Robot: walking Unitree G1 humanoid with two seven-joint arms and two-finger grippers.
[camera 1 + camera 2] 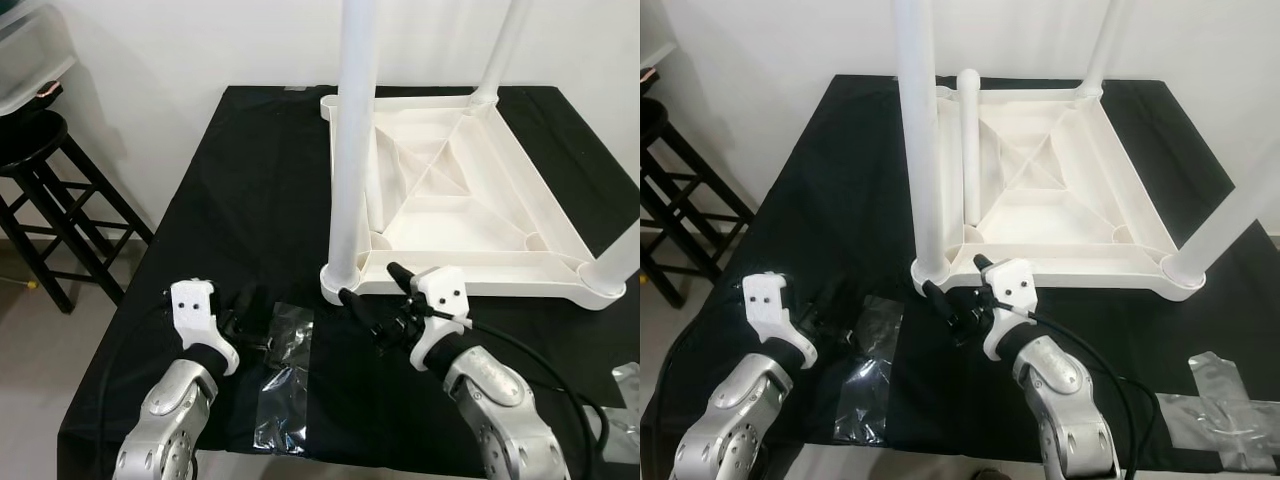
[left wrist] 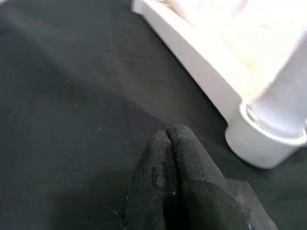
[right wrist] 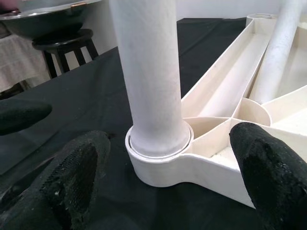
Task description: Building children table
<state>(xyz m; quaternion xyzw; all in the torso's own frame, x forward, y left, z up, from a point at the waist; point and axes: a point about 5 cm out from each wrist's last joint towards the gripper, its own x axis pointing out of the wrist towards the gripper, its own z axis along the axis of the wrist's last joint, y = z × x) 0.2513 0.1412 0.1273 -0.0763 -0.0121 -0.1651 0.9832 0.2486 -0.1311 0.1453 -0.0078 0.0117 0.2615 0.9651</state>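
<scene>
A white plastic table top [image 1: 480,283] lies upside down on the black-covered work table [image 1: 250,180]. White legs stand up from its corners: the near-left leg [image 1: 352,150], a far leg [image 1: 503,50] and the near-right leg [image 1: 622,258]. My right gripper [image 1: 370,283] is open, close in front of the near-left corner socket [image 3: 158,165], its fingers [image 3: 76,177] wide on either side of that leg's base without touching it. My left gripper [image 1: 243,312] is shut and empty, low over the cloth left of that corner, beside a clear plastic bag [image 1: 285,375].
A black wooden stool [image 1: 50,190] stands off the table's left side, with a plastic bin [image 1: 25,50] above it. Clear plastic bags [image 1: 1220,400] lie at the near-right corner of the cloth. A white wall runs behind the table.
</scene>
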